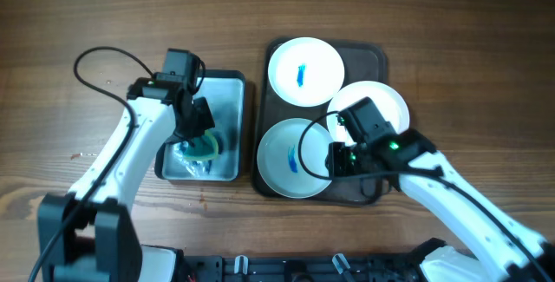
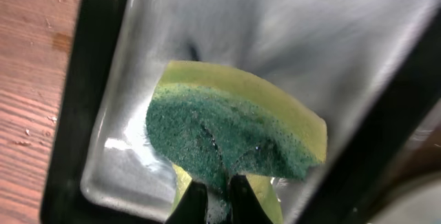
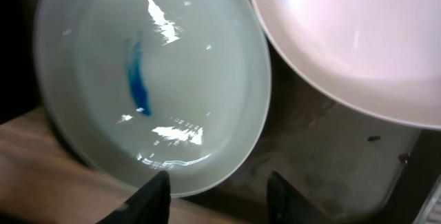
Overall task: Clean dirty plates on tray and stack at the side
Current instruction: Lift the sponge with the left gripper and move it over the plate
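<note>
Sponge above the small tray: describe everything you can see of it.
The sponge is a dark green scouring layer on yellow foam, with rounded edges. The green face is up and creased, buckling toward the left gripper, whose fingertips pinch the middle of it. It is held up above the small grey tray, close to one corner. Its underside is hidden.
</note>
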Robot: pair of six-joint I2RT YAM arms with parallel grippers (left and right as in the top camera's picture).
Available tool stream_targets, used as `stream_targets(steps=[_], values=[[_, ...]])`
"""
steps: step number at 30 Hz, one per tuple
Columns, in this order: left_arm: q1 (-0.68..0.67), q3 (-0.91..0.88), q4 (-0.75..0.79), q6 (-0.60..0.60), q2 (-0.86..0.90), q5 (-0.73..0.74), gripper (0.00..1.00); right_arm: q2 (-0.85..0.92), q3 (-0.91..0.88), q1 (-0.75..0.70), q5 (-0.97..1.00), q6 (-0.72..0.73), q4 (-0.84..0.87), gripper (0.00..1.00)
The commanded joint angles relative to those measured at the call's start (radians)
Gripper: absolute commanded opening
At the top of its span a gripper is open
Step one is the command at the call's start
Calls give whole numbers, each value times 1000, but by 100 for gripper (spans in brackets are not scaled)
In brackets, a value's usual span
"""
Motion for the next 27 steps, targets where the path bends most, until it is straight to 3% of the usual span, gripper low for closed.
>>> stream_targets(steps=[1, 6, 10, 13, 20, 27], values=[[0, 61, -40, 26, -95, 87, 4, 127, -6, -13, 46, -5, 40, 38], [0, 73, -80, 27, -184, 107, 4, 250, -6, -62, -41, -85, 138, 32], [0, 73, -86, 35, -226, 161, 4, 291, -6, -74, -76, -108, 210, 20], [-8, 73, -86, 34, -222, 225, 4, 308, -6, -74, 7, -60, 239, 4], [-92, 73, -54, 19, -186, 233, 4, 311, -6, -74, 93, 30, 246, 4], [-273, 71, 124, -63, -85, 228, 4, 311, -6, -74, 111, 74, 234, 4]])
